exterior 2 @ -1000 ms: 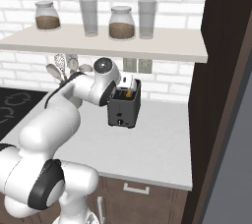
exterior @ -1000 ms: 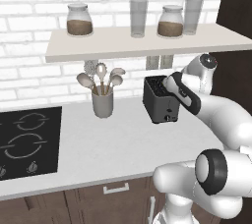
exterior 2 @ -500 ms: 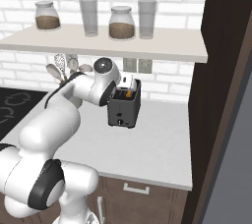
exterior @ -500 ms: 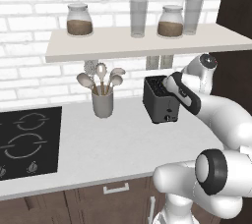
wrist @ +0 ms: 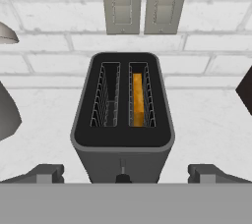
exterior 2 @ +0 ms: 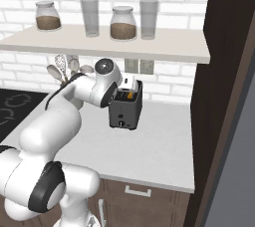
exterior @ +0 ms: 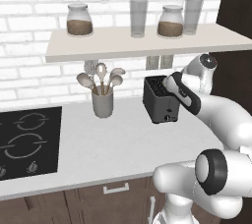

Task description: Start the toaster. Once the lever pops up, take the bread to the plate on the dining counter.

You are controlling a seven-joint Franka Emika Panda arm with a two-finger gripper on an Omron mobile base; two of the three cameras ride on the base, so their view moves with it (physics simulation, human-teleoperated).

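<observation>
Overhead, the gripper hung above the toaster with its jaws spread wide and nothing between them, one fingertip off each front corner of the body. Beyond the left fingertip, the left slot stood empty. Right of it, the bread sat sunk in the right slot, glowing orange. Behind the toaster, two wall sockets were mounted on white brick.
</observation>
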